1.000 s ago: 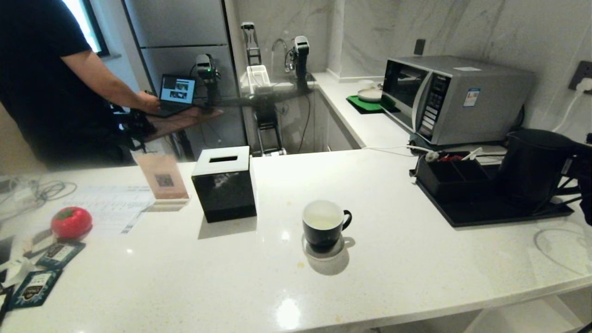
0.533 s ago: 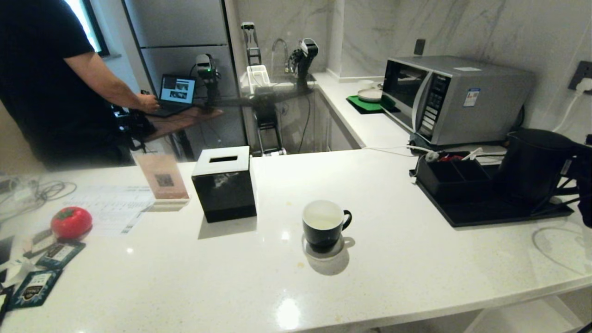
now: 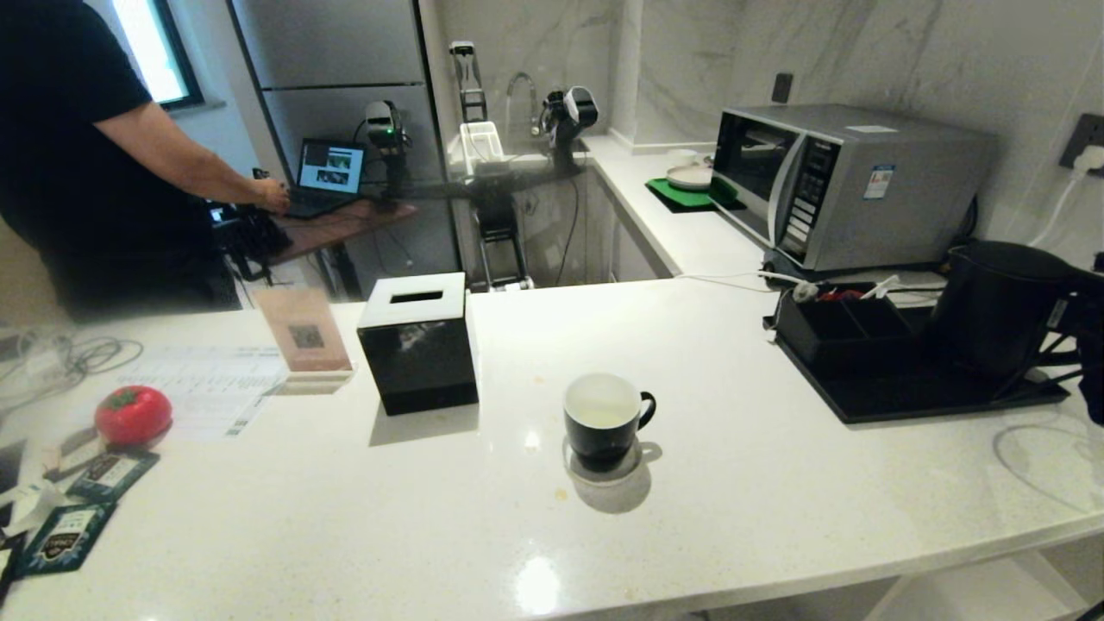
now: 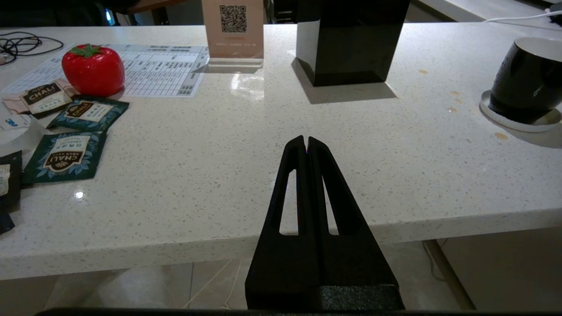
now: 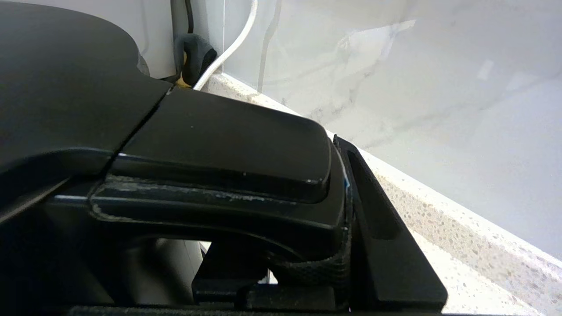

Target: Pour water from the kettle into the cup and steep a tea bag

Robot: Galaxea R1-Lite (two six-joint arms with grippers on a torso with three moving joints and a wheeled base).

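Head view: a white stone counter [image 3: 733, 345] carries a black cup [image 3: 604, 420] on a pale coaster [image 3: 604, 470] near its middle; the cup's white interior holds a pale pool of water [image 3: 599, 417]. A black tissue box [image 3: 418, 341] stands to the cup's left and farther back. At the right, a low black tray [image 3: 906, 392] bears the kettle [image 3: 996, 310], upright, in front of a microwave [image 3: 849, 181]. The right gripper [image 5: 347, 210] reaches in from the right edge, its jaws clamped on the kettle's loop handle [image 5: 228, 145]; one finger [image 5: 386, 228] lies flat against the handle's outer side. The left gripper [image 4: 306, 142] hangs before the counter's front edge, well apart from the cup, jaws pressed together with nothing between them. Teal sachets [image 4: 66, 153] and a red tomato-shaped object [image 4: 93, 68] lie at the counter's left end. A person [image 3: 78, 155] stands at a laptop [image 3: 329, 168] in the background
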